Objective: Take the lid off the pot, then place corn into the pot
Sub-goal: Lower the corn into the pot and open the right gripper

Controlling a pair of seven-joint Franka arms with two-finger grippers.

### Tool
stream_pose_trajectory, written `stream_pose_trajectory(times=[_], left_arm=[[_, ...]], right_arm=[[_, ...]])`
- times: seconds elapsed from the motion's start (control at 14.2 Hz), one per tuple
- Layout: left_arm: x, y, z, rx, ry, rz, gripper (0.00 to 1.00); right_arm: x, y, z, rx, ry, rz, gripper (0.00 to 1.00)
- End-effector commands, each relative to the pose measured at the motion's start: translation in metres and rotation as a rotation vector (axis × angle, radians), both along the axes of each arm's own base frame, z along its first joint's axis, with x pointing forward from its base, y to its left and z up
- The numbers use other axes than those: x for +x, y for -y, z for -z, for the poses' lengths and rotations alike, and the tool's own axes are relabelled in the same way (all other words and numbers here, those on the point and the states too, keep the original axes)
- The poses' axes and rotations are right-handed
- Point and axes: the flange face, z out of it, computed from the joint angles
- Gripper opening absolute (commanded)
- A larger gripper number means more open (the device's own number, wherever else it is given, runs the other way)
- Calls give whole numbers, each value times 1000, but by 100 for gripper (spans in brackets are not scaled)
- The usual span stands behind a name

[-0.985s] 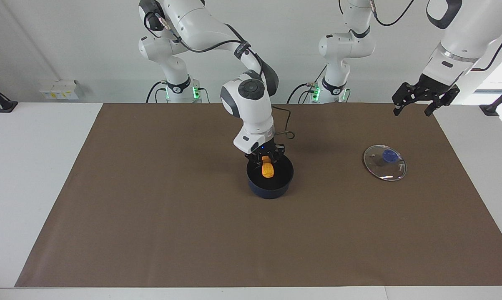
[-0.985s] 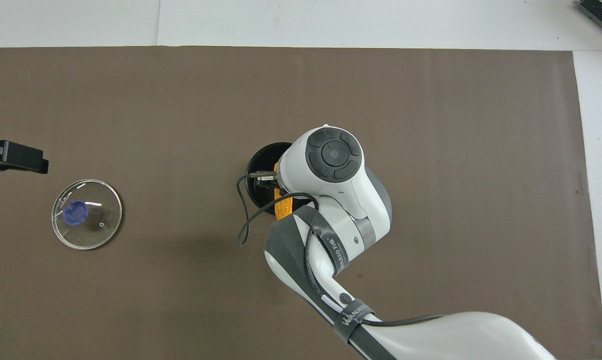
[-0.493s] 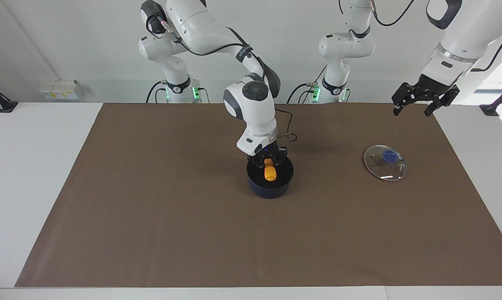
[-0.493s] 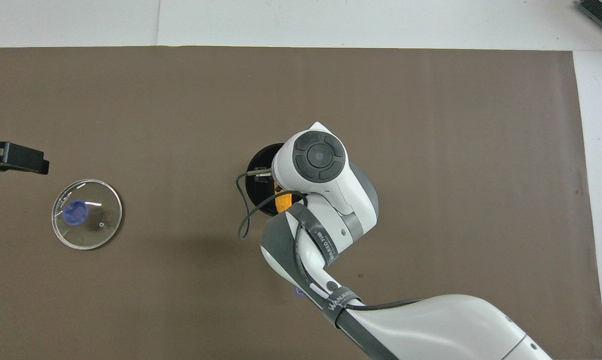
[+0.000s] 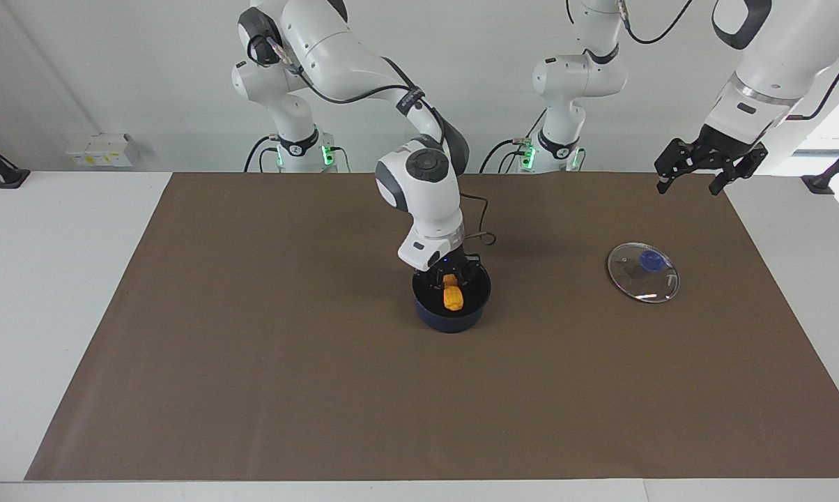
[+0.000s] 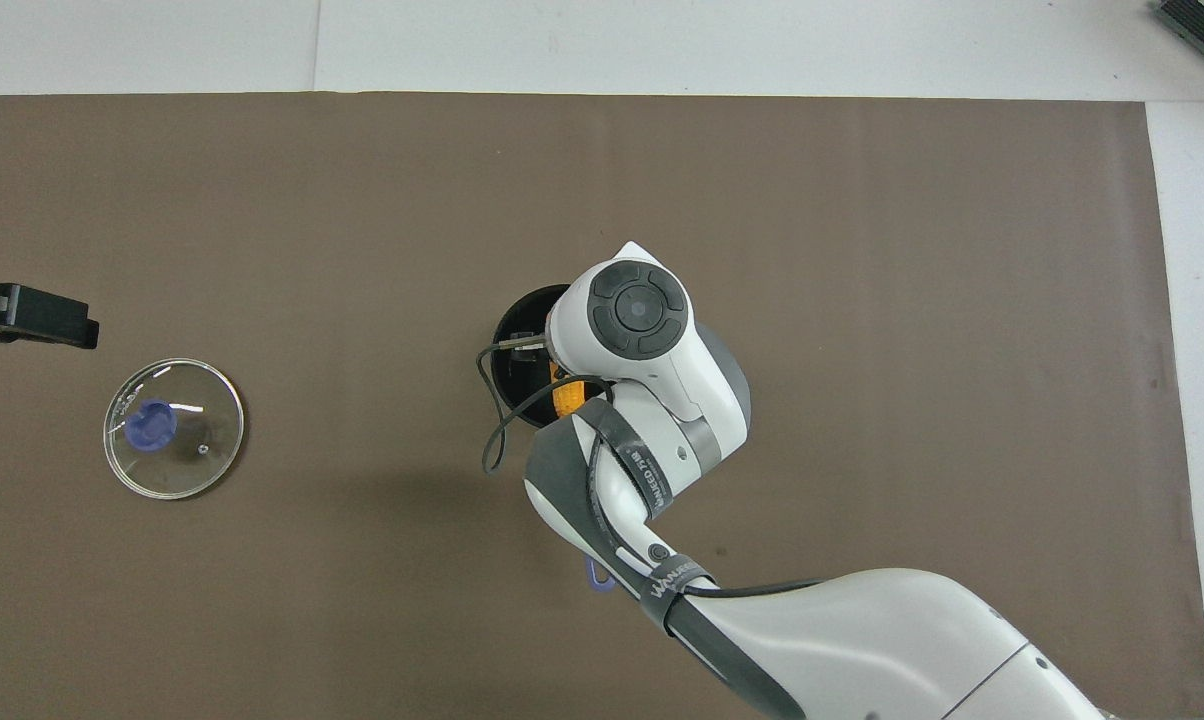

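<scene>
Brown mat (image 5: 252,348); both views show corn (image 5: 452,298) low in pot (image 5: 451,319)

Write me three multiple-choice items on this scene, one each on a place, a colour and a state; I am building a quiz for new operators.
1. Where does the lid lie?
A. on the pot
B. flat on the brown mat, toward the left arm's end of the table
C. in the left end effector

2. What colour is the lid's knob?
A. red
B. blue
C. black

3. What is the state of the corn?
A. lying on the mat
B. lying on the lid
C. held by the right end effector inside the pot

Key: 1 B, the lid rests on the mat away from the pot, below the raised left end effector. 2 B, the knob shows blue through the glass. 3 C, the end effector's fingers flank the cob within the rim.
</scene>
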Motion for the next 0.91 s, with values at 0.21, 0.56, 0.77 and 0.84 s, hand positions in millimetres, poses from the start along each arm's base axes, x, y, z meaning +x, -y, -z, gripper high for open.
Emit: stream_pose_trajectory(times=[0.21,0.56,0.77,0.84], left_arm=[[1,0,-3,6,3,13,100],[1,0,-2,6,-2,13,100],[0,-2,-3,4,-2,7,100],[0,-3,-4,3,-1,2,100]], right_arm=[[2,-3,-1,8,12,-25,100],[5,8,-31,8,46,-8,100],[16,57,-81,-16,40,41,100],[19,83,-101,-32,22,71,100]])
